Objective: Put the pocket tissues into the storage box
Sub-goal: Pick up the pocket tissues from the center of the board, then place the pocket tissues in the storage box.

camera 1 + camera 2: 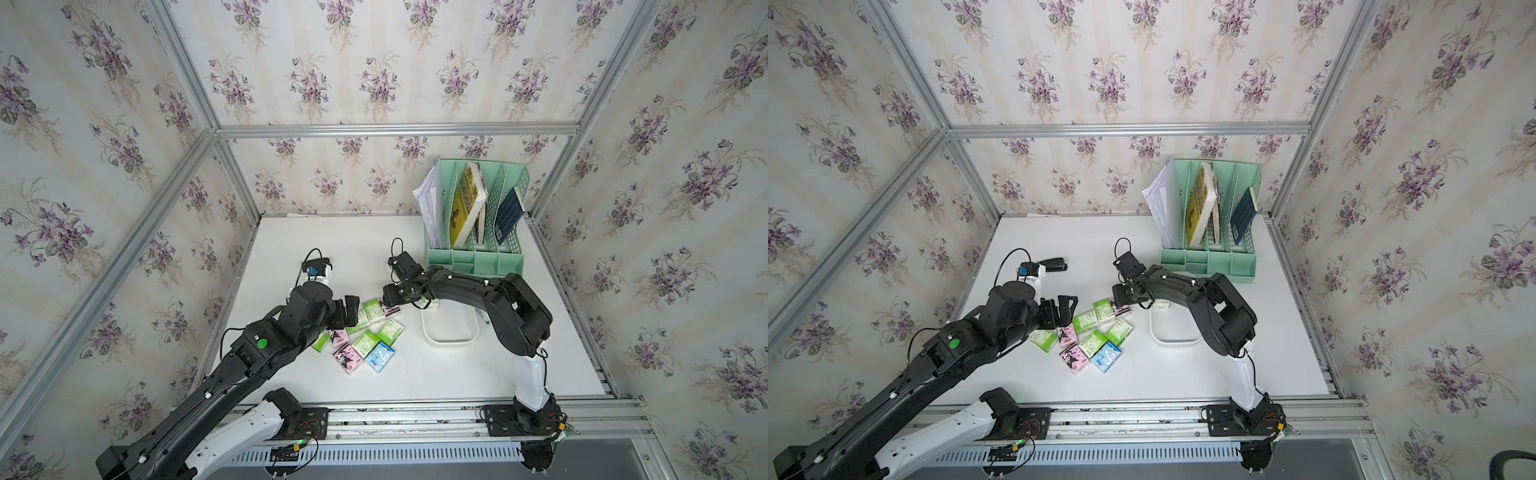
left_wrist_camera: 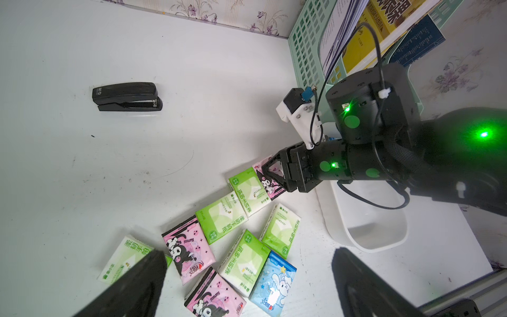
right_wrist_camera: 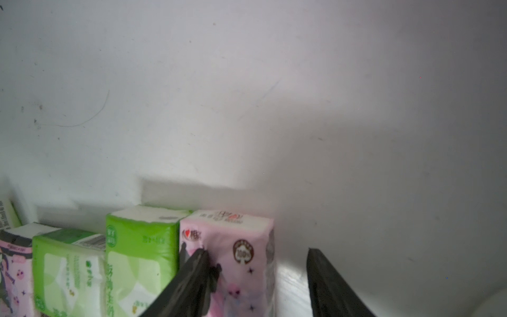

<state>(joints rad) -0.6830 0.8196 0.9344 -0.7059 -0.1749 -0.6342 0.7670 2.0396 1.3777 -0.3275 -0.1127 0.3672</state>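
Several pocket tissues (image 1: 365, 332) (image 1: 1092, 336) lie loose on the white table, light green, pink and one blue (image 2: 274, 285). The white storage box (image 1: 451, 341) (image 1: 1177, 341) (image 2: 375, 241) sits just to their right, its far end hidden under my right arm. My right gripper (image 1: 390, 297) (image 3: 256, 250) is open, low over the far pink pack (image 3: 236, 247) (image 2: 267, 181). One finger lies against that pack's face, the other stands clear of its side. My left gripper (image 1: 351, 309) (image 2: 249, 251) hangs open above the pile's left side, holding nothing.
A mint green desk organizer (image 1: 478, 216) (image 2: 304, 55) with books and papers stands at the back right, close behind my right arm. A black stapler (image 2: 127, 96) (image 1: 1052, 264) lies at the back left. Papered walls close in three sides.
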